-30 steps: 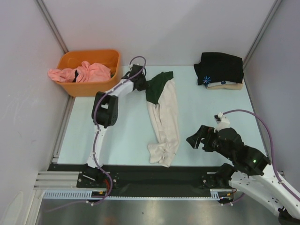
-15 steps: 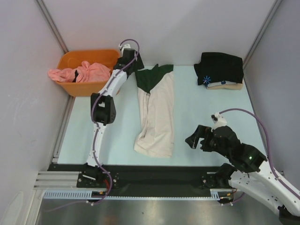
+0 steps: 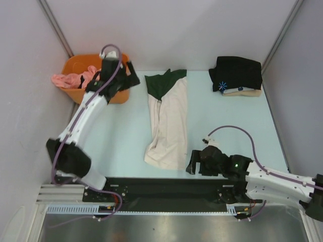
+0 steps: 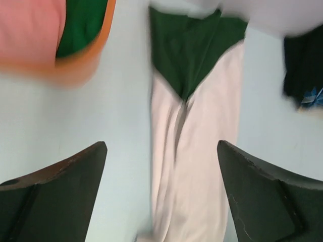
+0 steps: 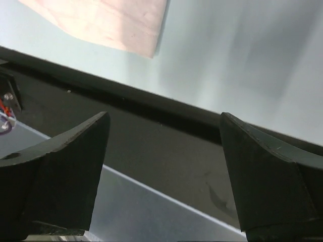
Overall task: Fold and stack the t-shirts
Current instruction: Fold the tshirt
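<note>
Cream shirt (image 3: 169, 121), green at its upper end, lies rumpled lengthwise at centre frame on the tabletop (image 3: 227, 116). Judged light, limp and prone to bunching; best gripped at the hem corners. Left tool (image 3: 130, 75) and right tool (image 3: 194, 162) both gape, empty.

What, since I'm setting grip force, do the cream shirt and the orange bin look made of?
The cream shirt looks like soft matte cloth, probably a cotton knit: it lies limp, with long creases and a rumpled hem. The orange bin is likely moulded plastic with a smooth finish: its walls stand rigid, are one even colour, and meet in rounded corners.
</note>
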Motion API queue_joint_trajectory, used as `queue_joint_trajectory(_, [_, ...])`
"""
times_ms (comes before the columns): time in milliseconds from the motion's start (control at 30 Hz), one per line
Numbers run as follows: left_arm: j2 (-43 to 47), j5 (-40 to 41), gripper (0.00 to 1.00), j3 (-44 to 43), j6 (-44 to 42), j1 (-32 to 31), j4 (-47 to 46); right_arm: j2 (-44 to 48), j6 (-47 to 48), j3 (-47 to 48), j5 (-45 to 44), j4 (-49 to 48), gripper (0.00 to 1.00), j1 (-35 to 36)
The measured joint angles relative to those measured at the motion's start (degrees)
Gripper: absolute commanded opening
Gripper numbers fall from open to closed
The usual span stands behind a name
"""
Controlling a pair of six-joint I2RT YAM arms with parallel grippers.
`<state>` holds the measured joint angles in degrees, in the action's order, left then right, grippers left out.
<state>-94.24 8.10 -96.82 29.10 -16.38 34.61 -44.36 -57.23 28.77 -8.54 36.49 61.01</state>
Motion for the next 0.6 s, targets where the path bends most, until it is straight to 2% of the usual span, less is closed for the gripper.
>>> queue_joint_trajectory(133, [17.16,-2.45,0.94,24.87,2.12,-0.33,0.02,-7.17,-1.16,-1.55,-0.59,-8.44,0.79,0.61])
queue_joint_trajectory(267, [26.86,-5.07,0.93,44.78,3.91,-0.79,1.84,-13.70,-1.14,-2.01,-1.31,-16.87,0.73,0.59])
queue_joint_trajectory(367, [31.91,-6.01,0.93,51.54,4.22,-1.27,4.31,-19.08,-0.92,-2.03,-1.53,-22.25,0.66,0.28])
queue_joint_trajectory(467, [37.46,-6.84,0.91,54.40,4.52,-1.57,4.85,-24.50,-0.55,-1.86,-1.46,-27.10,0.57,-0.68])
queue_joint_trajectory(500, [38.93,-7.13,0.90,54.97,4.63,-1.66,4.61,-25.86,-0.31,-1.42,-1.49,-28.83,0.42,-1.05])
queue_joint_trajectory(600, [41.20,-7.56,0.88,56.76,5.44,-2.54,3.48,-29.83,0.81,-0.48,-1.53,-31.10,0.13,-1.84])
